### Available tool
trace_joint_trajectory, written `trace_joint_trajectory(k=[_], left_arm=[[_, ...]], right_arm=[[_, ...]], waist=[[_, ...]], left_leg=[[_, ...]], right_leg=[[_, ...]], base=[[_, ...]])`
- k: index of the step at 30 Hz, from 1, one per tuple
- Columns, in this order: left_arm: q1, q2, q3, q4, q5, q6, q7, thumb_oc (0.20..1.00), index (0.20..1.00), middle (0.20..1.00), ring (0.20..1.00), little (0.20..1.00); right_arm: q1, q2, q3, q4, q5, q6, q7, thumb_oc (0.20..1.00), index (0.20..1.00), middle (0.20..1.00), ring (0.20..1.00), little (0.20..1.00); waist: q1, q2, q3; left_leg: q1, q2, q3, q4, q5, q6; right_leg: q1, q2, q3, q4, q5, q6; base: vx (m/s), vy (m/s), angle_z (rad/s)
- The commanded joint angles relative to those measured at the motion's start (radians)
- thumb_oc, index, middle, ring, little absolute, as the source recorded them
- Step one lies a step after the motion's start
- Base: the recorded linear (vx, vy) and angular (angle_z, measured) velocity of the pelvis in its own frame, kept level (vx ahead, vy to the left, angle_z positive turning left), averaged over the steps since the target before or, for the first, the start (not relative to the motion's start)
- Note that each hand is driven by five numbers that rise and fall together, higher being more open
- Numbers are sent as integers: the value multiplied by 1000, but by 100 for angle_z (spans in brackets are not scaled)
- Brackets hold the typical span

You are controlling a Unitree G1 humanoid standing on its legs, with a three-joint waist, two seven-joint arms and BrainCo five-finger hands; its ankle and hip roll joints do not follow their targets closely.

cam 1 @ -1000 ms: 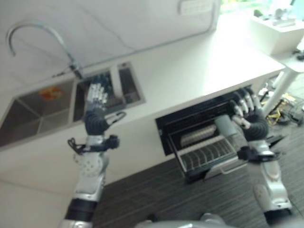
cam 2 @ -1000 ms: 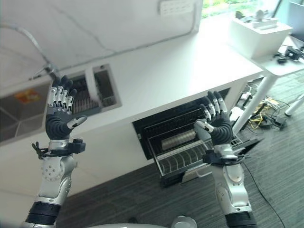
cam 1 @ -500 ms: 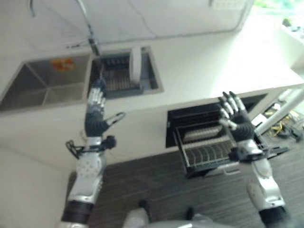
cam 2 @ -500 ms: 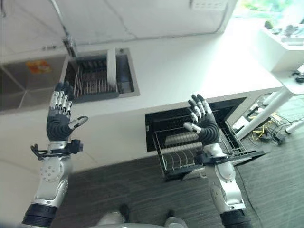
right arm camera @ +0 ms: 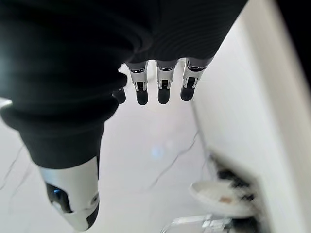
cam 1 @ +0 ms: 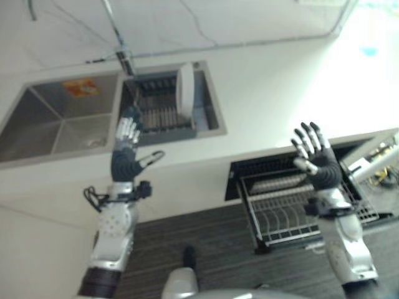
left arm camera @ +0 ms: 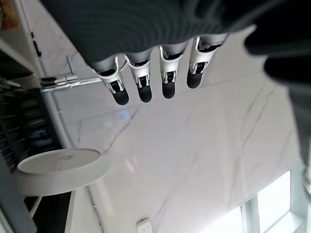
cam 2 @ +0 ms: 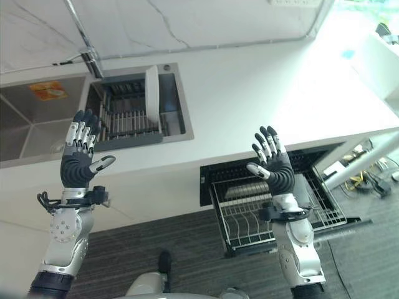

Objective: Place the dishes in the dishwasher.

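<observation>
Both hands raised before the counter, neither holding anything. The left hand (cam 2: pixel 80 163) is up in front of the sink's edge with fingers straight and thumb spread; the right hand (cam 2: pixel 274 167) is up above the dishwasher's pulled-out lower rack (cam 2: pixel 280 215), fingers likewise straight and spread, palm empty. The single visible dish, a white plate (cam 2: pixel 152 92), stands on edge in the dark drying rack (cam 2: pixel 128 113) set in the right-hand basin of the sink (cam 2: pixel 37 128), near that basin's right wall; the left wrist view shows the same plate (left arm camera: pixel 63 162) past the extended fingertips, apart from them. The dishwasher (cam 1: pixel 299 187) is open beneath the front edge of the counter (cam 2: pixel 262 99), toward its right end, and its wire rack appears to carry no plates, though a pale cylindrical item lies at its back. Judged from this layout, the task is at its start: the plate is untouched and no dish has been loaded; reaching, grasping, carrying and racking all remain. Compared with the frames from half a second and a second ago, the whole scene has shifted and levelled, which indicates camera motion; the hands keep their open, raised posture, and the plate has not left its rack.
</observation>
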Motion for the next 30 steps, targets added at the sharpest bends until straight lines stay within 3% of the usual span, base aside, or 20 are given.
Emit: trace_joint_trajectory(k=[1,6,14,27,28,30], left_arm=[[-24,24,33,-32,12,-31,-20,1000,1000,1000,1000,1000],[-27,33,29,-38,3,-35,-27,1000,1000,1000,1000,1000],[-13,30,28,-77,-35,-16,-46,1000,1000,1000,1000,1000],[4,29,-1,-66,-94,17,-128,1000,1000,1000,1000,1000],[0,33,-10,-56,-102,26,-146,1000,1000,1000,1000,1000],[-2,37,-18,-49,-108,23,-155,1000,1000,1000,1000,1000]], right_arm=[[11,-8,-30,-52,-26,-27,-8,1000,1000,1000,1000,1000],[12,-16,-29,-50,-61,-26,-3,1000,1000,1000,1000,1000],[-58,-33,10,-69,-66,-54,5,1000,1000,1000,1000,1000],[-255,-30,90,-11,-102,4,-109,1000,1000,1000,1000,1000],[-336,-23,93,32,-86,42,-140,1000,1000,1000,1000,1000],[-386,-20,94,62,-85,56,-160,1000,1000,1000,1000,1000]], waist=[[-18,10,-46],[-17,12,-42],[28,10,-53],[131,6,-76],[155,6,-75],[168,7,-76]], left_leg=[[40,69,65,-14,-54,-35],[37,43,61,-13,-64,-20],[37,31,49,-14,-76,-29],[52,20,15,-14,-95,-25],[62,24,20,-14,-97,-30],[62,26,19,-14,-96,-32]], right_leg=[[-68,29,-3,132,-59,-63],[-69,37,3,143,-67,-67],[-70,15,-44,61,-7,-44],[-37,-8,-143,42,12,-36],[-23,-19,-175,39,16,-30],[-18,-21,-188,36,18,-30]], base=[[31,25,0],[26,32,11],[-12,20,2],[4,-4,13],[42,-11,8],[45,-2,1]])
